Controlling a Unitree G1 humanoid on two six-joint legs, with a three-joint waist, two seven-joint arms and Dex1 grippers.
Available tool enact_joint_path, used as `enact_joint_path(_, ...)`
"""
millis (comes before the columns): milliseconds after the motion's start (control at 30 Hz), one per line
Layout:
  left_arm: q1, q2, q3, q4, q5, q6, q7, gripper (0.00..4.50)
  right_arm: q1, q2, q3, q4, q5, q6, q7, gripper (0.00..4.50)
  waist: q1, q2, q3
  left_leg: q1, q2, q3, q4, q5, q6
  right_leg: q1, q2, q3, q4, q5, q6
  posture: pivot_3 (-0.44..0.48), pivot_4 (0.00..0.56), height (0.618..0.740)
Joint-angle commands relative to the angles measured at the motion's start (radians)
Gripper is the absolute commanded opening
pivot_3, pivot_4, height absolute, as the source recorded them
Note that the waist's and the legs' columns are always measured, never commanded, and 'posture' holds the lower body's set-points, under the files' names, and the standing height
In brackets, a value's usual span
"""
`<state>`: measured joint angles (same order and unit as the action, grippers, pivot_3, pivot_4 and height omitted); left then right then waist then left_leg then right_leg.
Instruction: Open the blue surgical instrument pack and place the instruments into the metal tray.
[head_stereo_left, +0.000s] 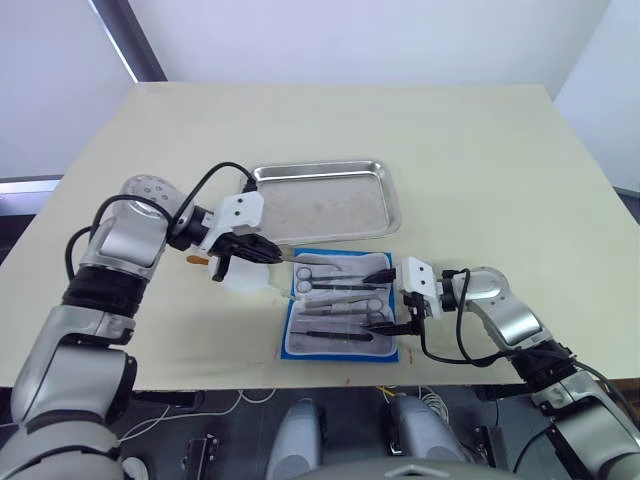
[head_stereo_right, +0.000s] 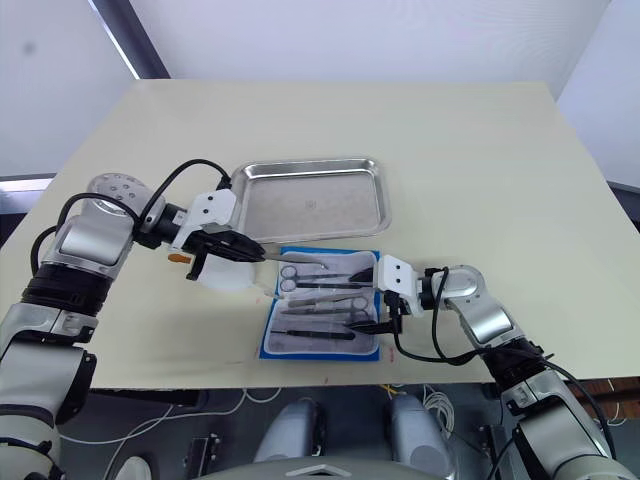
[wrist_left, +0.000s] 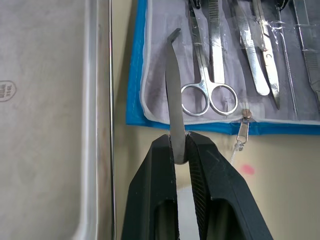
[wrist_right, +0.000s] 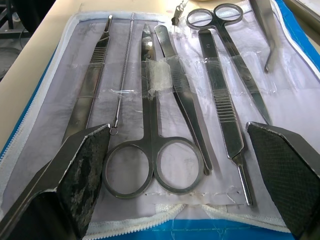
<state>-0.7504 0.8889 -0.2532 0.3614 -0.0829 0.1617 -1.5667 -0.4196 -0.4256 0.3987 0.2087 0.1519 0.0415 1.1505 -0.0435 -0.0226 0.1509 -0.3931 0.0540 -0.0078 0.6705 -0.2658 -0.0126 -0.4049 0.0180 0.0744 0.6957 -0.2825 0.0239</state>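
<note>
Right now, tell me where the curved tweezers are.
The curved tweezers are pinched in the left gripper, held over the blue pack's left edge, their tip above the lining beside the scissors, with the metal tray just beyond.

metal tray (head_stereo_left: 330, 205) bare inside, raised rim (low) bordering the open pack (head_stereo_left: 340, 347), table around unobstructed

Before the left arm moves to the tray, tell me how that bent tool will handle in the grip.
The bent tool looks like thin polished steel, so probably stiff and light. The left end effector pinches only its very end, so it may pivot or slip. Its hooked tip could snag the pack lining.
</note>
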Motion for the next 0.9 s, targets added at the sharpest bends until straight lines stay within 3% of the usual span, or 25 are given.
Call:
enact_joint_path(33,0.009,0.044,0.039,-0.041,-0.03,0.011,-0.042,0.08,0.066,-0.026,0.082,0.109,-0.112,0.076,-0.016,4.5,0.0,0.0,0.0,0.0,0.0,0.0,0.0,0.0,0.0,0.0,0.0,0.0,0.0,0.0,0.0,0.0,0.15,0.74)
enact_joint_path(367,0.074,0.098,0.116,-0.141,-0.131,0.086,-0.029,0.08,0.068,-0.028,0.084,0.113,-0.113,0.066,-0.014,4.5,0.0,-0.001,-0.001,0.001,0.0,0.0,0.0,0.0,0.0,0.0,0.0,0.0,0.0,0.0,-0.001,0.0,0.15,0.74)
enact_joint_path(533,0.121,0.089,0.206,-0.219,-0.215,0.202,0.058,0.08,0.07,-0.031,0.085,0.111,-0.112,0.064,-0.009,4.5,0.0,-0.001,-0.001,0.001,0.001,0.0,0.0,0.0,0.0,0.001,0.0,0.0,0.0,0.0,-0.001,0.0,0.15,0.74)
enact_joint_path(733,0.187,-0.011,0.343,-0.367,-0.286,0.422,0.358,0.08,0.074,-0.037,0.084,0.108,-0.111,0.061,-0.004,4.5,0.001,-0.001,-0.001,0.001,0.001,0.0,-0.001,0.0,0.0,0.001,-0.001,0.0,0.0,-0.001,0.0,0.0,0.15,0.74)
enact_joint_path(900,0.225,-0.18,0.454,-0.523,-0.274,0.604,0.743,0.08,0.074,-0.045,0.083,0.111,-0.111,0.057,0.003,4.5,0.003,-0.002,-0.001,0.004,0.001,-0.001,-0.001,0.0,0.0,0.005,-0.001,-0.001,-0.001,0.0,0.0,0.0,0.15,0.74)
